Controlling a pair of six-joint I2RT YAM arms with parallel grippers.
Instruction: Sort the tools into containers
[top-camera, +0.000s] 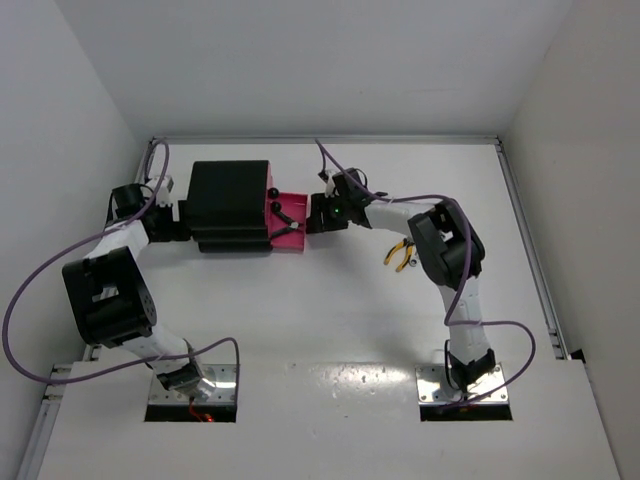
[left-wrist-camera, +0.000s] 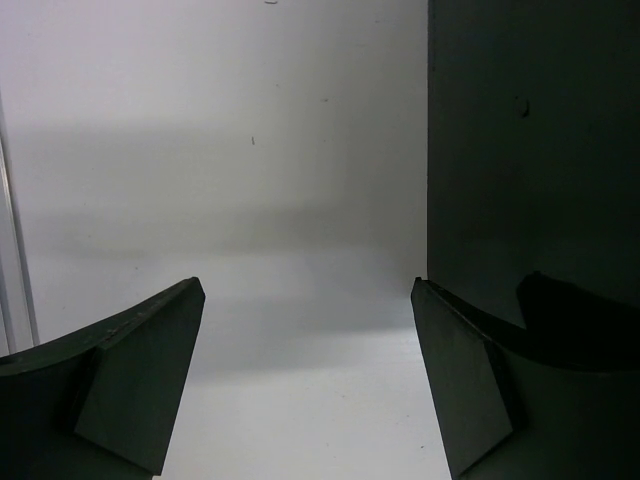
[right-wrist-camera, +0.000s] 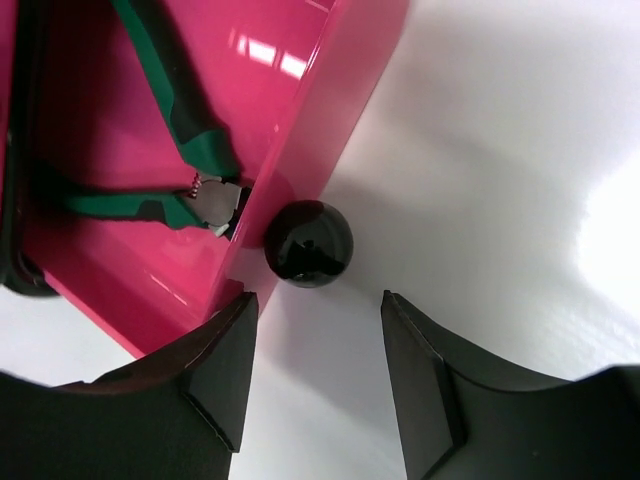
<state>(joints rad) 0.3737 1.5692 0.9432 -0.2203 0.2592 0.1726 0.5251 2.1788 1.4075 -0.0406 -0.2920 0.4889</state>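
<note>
Pliers (top-camera: 403, 255) with yellow-and-black handles lay on the table (top-camera: 300, 320) just beside your right arm's elbow, their jaws too small to make out. Your right gripper (right-wrist-camera: 318, 370) stood spread just short of the black knob (right-wrist-camera: 307, 243) on the open pink drawer (right-wrist-camera: 320, 100), where a green-handled tool (right-wrist-camera: 190, 150) ran out of frame. Your left gripper (left-wrist-camera: 305, 390) was spread too, beside the black cabinet (left-wrist-camera: 520, 150).

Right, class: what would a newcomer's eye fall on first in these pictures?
The bright pink drawer stands pulled out from the right side of the black cabinet, toward the far left of the white table. In the right wrist view, green-handled pliers lie inside it, and its round black knob sits just ahead of the open fingers of the right tool. Yellow-handled pliers lie on the table beside the right arm.
</note>
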